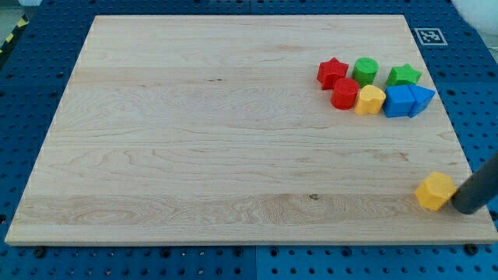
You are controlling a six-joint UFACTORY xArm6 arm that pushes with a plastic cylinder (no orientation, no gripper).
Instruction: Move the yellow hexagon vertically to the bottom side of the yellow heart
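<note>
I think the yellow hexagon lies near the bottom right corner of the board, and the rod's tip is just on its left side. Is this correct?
Not quite. In the camera view my tip is just on the right side of the yellow hexagon, not the left. The hexagon does lie near the bottom right corner of the board.

Bright, even light — soft shadows, pic slightly blurry.

Hexagon (435, 191) lies well below the heart (369, 100), left of my tip (464, 208)
</note>
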